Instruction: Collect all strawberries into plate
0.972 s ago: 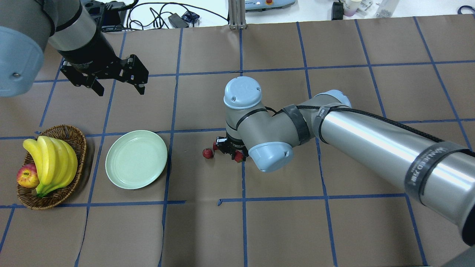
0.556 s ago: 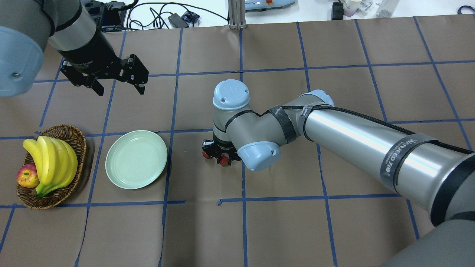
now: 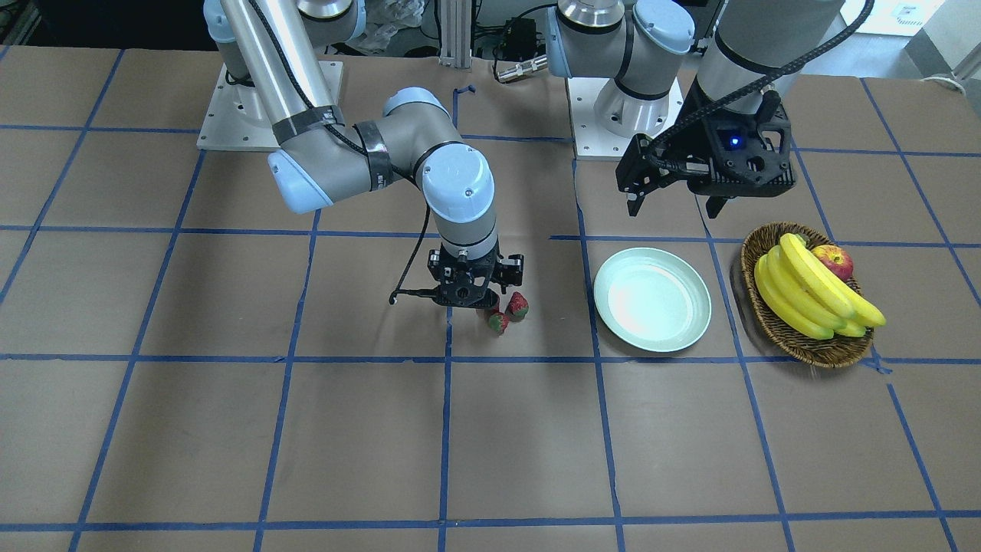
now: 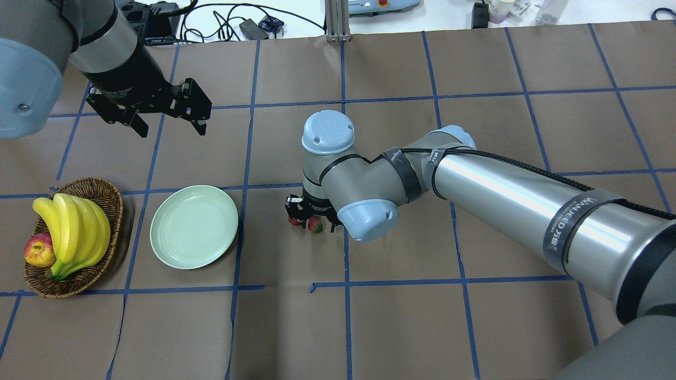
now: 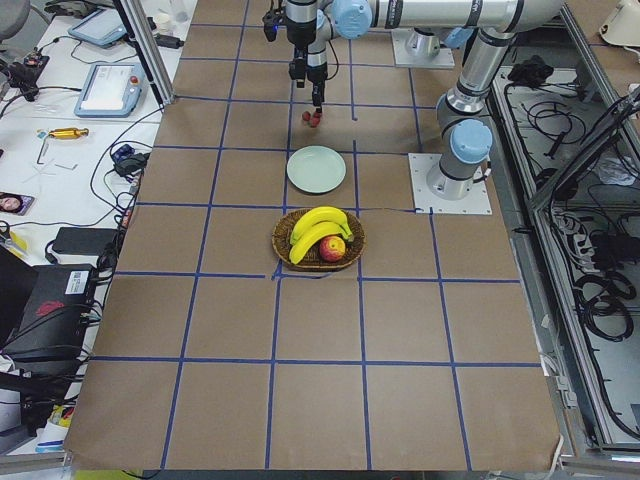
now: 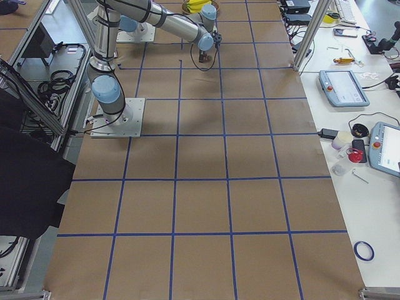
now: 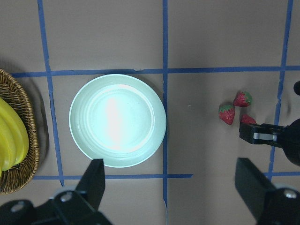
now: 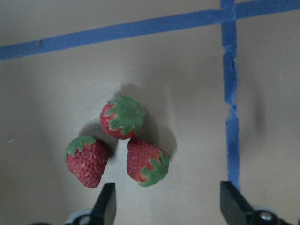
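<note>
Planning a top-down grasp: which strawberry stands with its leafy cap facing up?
The top strawberry in the right wrist view: its green cap faces the camera. The lower-left strawberry and lower-right strawberry lie on their sides.

Right tool (image 8: pixel 168 199) points straight down, jaws apart; left tool (image 7: pixel 169 176) hangs raised, jaws apart.

plate (image 7: pixel 117 120) lies between wicker basket (image 7: pixel 21 157) and three strawberries (image 7: pixel 227 114).
</note>
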Tool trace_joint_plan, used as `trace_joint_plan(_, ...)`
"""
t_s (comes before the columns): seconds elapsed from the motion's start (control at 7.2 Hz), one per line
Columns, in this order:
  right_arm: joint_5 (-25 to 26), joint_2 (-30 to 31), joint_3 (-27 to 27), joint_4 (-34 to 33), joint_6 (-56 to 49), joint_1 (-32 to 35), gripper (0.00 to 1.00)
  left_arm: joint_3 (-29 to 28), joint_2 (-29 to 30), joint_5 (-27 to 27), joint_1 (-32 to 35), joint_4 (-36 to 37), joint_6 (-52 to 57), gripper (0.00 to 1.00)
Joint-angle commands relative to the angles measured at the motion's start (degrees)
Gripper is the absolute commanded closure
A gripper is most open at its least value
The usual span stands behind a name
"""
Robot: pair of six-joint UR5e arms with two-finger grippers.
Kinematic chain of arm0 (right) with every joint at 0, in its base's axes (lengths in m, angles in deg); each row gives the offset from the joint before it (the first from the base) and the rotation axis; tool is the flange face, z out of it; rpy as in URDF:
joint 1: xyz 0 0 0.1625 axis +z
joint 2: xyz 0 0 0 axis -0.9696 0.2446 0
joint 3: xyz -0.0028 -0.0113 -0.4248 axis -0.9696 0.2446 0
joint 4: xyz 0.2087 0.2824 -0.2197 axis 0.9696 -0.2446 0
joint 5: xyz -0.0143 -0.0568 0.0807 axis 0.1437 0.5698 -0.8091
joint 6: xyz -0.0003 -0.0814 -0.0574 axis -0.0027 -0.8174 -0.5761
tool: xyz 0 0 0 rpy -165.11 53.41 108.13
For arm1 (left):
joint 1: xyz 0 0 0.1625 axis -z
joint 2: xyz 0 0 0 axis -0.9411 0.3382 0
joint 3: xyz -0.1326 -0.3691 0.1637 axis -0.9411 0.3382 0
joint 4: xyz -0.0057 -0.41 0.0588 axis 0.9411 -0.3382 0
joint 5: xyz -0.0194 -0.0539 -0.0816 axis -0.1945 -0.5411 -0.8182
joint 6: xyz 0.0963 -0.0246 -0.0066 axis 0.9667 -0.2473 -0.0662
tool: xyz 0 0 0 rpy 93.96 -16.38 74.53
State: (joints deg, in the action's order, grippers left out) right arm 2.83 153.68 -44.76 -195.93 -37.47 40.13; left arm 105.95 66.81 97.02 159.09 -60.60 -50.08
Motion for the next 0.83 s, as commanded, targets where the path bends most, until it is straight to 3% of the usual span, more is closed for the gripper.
trace_joint_plan(0.0,1.52,8.61,1.18,11.6,-4.72,-7.47,0.0,0.02,0.01,0.12,0.0,-0.01,0.07,0.0)
trace_joint_plan(0.14,1.95,14.85,2.49,18.92,-7.62,-11.78,0.0,0.02,0.01,0.12,0.0,-0.01,0.07,0.0)
trace_joint_plan(0.28,6.4,18.39,4.94,22.73,-9.3,-14.52,0.0,0.02,0.01,0.12,0.0,-0.01,0.07,0.0)
trace_joint_plan(0.42,10.53,19.04,9.66,25.99,-12.45,-16.55,0.0,0.11,0.01,0.12,0.0,-0.01,0.07,0.0)
trace_joint_plan(0.56,14.05,19.13,14.76,37.07,-23.01,-19.18,0.0,0.37,0.01,0.12,0.0,-0.01,-0.02,0.0)
trace_joint_plan(0.69,14.52,19.31,18.2,42.58,-25.64,-21.21,0.0,0.81,-0.08,0.03,0.0,-0.01,-0.19,0.0)
